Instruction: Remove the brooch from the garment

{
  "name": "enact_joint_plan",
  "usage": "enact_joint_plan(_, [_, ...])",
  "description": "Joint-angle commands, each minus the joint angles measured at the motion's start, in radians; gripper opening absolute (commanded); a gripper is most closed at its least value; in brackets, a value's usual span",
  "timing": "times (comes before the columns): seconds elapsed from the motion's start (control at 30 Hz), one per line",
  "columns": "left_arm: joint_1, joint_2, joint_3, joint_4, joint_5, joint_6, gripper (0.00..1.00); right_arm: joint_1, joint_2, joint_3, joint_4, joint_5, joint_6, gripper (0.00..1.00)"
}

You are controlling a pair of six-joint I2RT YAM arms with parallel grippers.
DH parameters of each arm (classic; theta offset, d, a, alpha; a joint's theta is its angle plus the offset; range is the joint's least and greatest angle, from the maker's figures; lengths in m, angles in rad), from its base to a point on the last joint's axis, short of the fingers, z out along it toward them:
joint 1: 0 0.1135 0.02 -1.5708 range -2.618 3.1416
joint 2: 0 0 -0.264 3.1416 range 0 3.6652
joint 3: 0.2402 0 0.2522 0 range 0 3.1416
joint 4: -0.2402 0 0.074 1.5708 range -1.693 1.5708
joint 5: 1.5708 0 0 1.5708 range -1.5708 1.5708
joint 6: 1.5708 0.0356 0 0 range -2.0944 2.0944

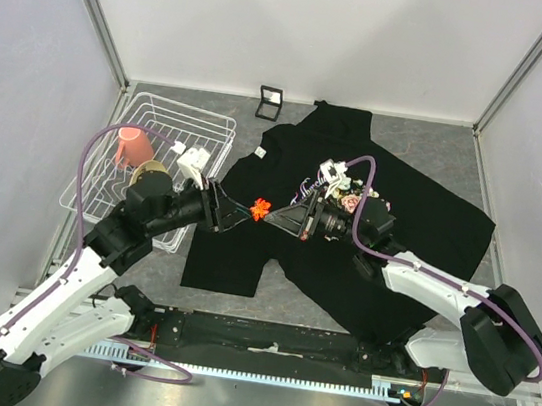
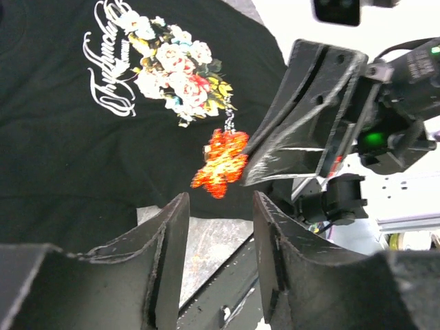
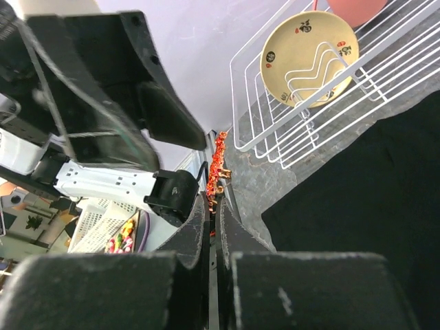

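The brooch (image 1: pixel 261 208), a small red-orange leaf, is pinched by its edge in my shut right gripper (image 1: pixel 277 214), above the left part of the black garment (image 1: pixel 429 225). In the right wrist view the brooch (image 3: pixel 220 155) sticks out past the closed gripper tips (image 3: pixel 214 196), with no cloth around it and the garment (image 3: pixel 371 192) lying to the right. My left gripper (image 1: pixel 239 214) faces it from the left, open. In the left wrist view the brooch (image 2: pixel 221 163) hangs just beyond the open left gripper (image 2: pixel 220 201), with the printed garment (image 2: pixel 69 158) behind.
A white wire rack (image 1: pixel 175 129) stands at the left with a pink cup (image 1: pixel 134 147) and a yellow plate (image 3: pixel 309 58) in it. A small black frame (image 1: pixel 270 102) stands by the back wall. The two grippers are nearly tip to tip.
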Motion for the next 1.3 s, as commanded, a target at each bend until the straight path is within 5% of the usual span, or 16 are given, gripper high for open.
enact_joint_plan(0.0, [0.019, -0.03, -0.094, 0.134, -0.011, -0.106, 0.48, 0.0, -0.026, 0.018, 0.075, 0.001, 0.018, 0.0])
enact_joint_plan(0.07, [0.025, -0.067, -0.178, 0.272, 0.01, -0.168, 0.57, 0.0, -0.032, 0.002, 0.121, -0.002, 0.044, 0.0])
enact_joint_plan(0.17, [0.031, -0.09, -0.27, 0.442, 0.058, -0.313, 0.58, 0.0, -0.035, -0.017, 0.174, -0.012, 0.084, 0.0])
enact_joint_plan(0.33, [0.031, -0.131, -0.357, 0.566, 0.053, -0.394, 0.46, -0.002, -0.041, -0.028, 0.188, -0.025, 0.093, 0.0])
enact_joint_plan(0.5, [0.031, -0.219, -0.437, 0.716, 0.029, -0.46, 0.47, 0.0, -0.066, -0.049, 0.197, -0.007, 0.101, 0.0])
enact_joint_plan(0.8, [0.031, -0.162, -0.476, 0.793, 0.055, -0.553, 0.53, -0.002, -0.031, -0.075, 0.357, -0.013, 0.205, 0.0])
enact_joint_plan(1.03, [0.031, -0.121, -0.473, 0.879, 0.072, -0.604, 0.42, 0.003, -0.009, -0.092, 0.385, -0.031, 0.216, 0.0])
enact_joint_plan(1.27, [0.031, -0.133, -0.476, 0.916, 0.085, -0.607, 0.45, 0.006, -0.011, -0.095, 0.358, -0.034, 0.194, 0.0])
